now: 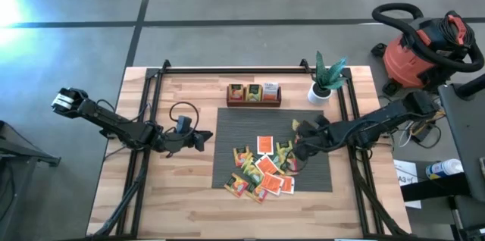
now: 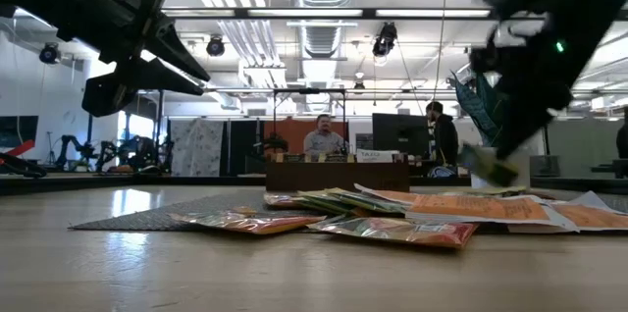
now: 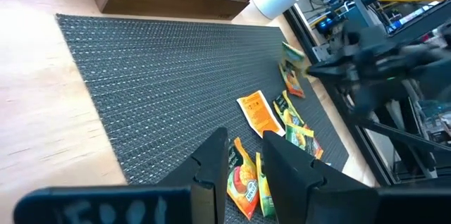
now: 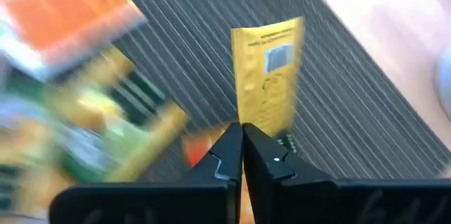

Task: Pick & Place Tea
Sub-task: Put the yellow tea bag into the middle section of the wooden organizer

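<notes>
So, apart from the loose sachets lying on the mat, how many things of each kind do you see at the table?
Wooden tray: 1
Tea sachets standing in the tray: 3
Grey mat: 1
Potted plant: 1
Yellow sachet held by the right end effector: 1
Total: 7

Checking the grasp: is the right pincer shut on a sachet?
Yes: the right pincer is shut on a yellow tea sachet, standing upright above the fingertips.
</notes>
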You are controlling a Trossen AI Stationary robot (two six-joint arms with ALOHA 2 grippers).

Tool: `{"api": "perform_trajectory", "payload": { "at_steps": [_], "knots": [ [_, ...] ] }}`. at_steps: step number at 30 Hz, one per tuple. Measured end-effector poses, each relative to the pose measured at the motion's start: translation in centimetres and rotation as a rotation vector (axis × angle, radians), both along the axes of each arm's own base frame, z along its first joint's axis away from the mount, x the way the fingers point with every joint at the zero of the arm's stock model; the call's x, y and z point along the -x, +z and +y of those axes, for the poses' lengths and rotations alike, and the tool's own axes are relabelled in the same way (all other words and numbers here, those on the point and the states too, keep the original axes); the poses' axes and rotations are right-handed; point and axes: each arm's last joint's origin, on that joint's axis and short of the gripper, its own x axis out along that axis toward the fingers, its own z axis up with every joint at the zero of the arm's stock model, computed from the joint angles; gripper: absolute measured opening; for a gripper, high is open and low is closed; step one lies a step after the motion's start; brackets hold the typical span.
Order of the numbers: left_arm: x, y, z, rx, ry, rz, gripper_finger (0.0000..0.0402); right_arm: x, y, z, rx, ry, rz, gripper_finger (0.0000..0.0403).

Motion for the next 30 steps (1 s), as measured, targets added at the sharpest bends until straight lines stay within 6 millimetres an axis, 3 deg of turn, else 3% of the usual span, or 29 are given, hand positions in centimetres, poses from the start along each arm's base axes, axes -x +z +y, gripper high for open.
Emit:
{"api": "perform_trajectory", "payload": {
  "at_steps": [9,14,18,23,30],
  "knots": [
    [0.0,0.0,0.0,-0.003,-0.001,0.000,0.0084,-1.2,7.3,-1.7,-0.139,-0.029,-0.505,0.0008],
    [0.0,0.0,0.0,-0.010,-0.004,0.003,0.0084,-0.9,9.2,-3.2,-0.256,-0.006,-0.651,0.0008],
    [0.0,0.0,0.0,-0.010,-0.004,0.003,0.0084,-0.9,8.1,-3.5,-0.336,0.033,-0.549,0.0008],
    [0.0,0.0,0.0,-0.008,-0.004,0.001,0.0084,-2.6,4.9,-3.0,-0.459,0.082,-0.347,0.0014],
    [-0.5,0.5,-0.3,0.014,-0.066,-0.055,0.0084,-5.6,0.2,-2.7,-0.516,0.129,-0.168,0.0067]
  ]
}}
